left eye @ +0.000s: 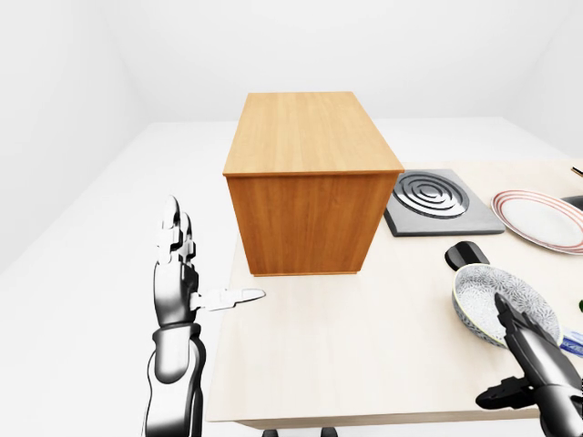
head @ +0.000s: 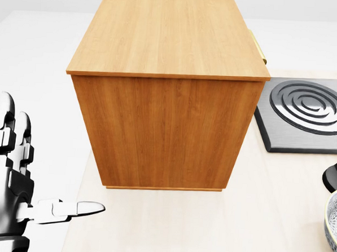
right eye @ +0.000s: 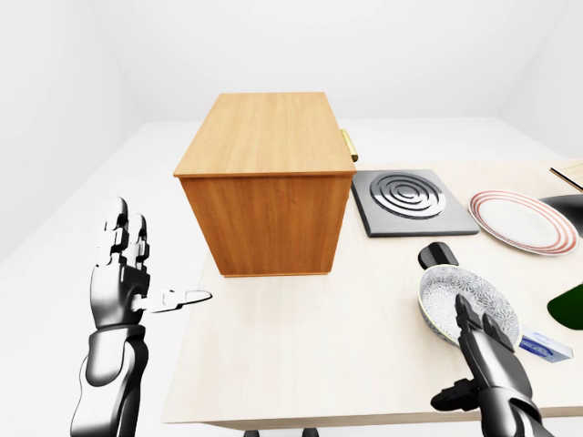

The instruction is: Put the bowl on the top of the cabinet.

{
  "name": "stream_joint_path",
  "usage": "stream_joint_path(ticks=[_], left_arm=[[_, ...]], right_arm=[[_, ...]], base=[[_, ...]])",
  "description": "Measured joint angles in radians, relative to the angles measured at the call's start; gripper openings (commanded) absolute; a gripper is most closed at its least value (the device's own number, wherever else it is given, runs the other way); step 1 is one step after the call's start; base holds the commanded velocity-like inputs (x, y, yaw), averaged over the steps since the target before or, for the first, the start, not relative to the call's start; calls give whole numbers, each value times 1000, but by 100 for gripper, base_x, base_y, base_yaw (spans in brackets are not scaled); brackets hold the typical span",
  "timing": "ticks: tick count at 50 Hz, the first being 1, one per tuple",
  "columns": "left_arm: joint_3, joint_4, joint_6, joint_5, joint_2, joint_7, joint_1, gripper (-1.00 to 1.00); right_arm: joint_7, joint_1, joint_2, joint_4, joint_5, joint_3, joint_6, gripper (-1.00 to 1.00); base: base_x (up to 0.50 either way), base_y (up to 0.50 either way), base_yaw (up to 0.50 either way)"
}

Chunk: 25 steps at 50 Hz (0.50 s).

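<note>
Handling: bowl (right eye: 471, 309) reads to me as glazed ceramic, so stiff, smooth and likely slick, with some weight and a rim that would chip if knocked.
Hold: I judge the near rim best, thumb inside and fingers under the outer wall, keeping it level.
Looks: shallow and wide, pale inside with a fine blue-grey speckled pattern and a thin light rim.
Bowl place: on the table (right eye: 319, 346), touching or just past the fingertips of my right hand (right eye: 487, 364).
Right hand: fingers spread and extended, gripping nothing.
Left hand (left eye: 178, 278): raised and splayed wide, empty, well apart from the bowl.
Cabinet (left eye: 305, 182): between my hands and farther off, its top bare.
</note>
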Motion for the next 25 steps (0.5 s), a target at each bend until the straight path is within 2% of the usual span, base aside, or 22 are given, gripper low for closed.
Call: stream_joint_path(ticks=[13, 14, 15, 16, 25], left_arm=[[-2, 1, 0, -1, 0, -3, 1, 100], [-2, 2, 0, -1, 0, -3, 1, 100], [-2, 2, 0, -1, 0, -3, 1, 100], [-3, 2, 0, -1, 0, -4, 2, 100], [-4, 2, 0, 0, -1, -4, 2, 100]], right_arm=[[-33, -8, -26, 71, -8, 21, 0, 100], [-36, -9, -28, 77, -9, 23, 0, 73], [-40, -10, -31, 83, -9, 24, 0, -59], [-42, -10, -33, 89, -10, 26, 0, -100], [-88, -16, -53, 120, -4, 35, 0, -100]], base=[[0, 0, 0], [0, 0, 0], [0, 0, 0], [0, 0, 0], [0, 0, 0]])
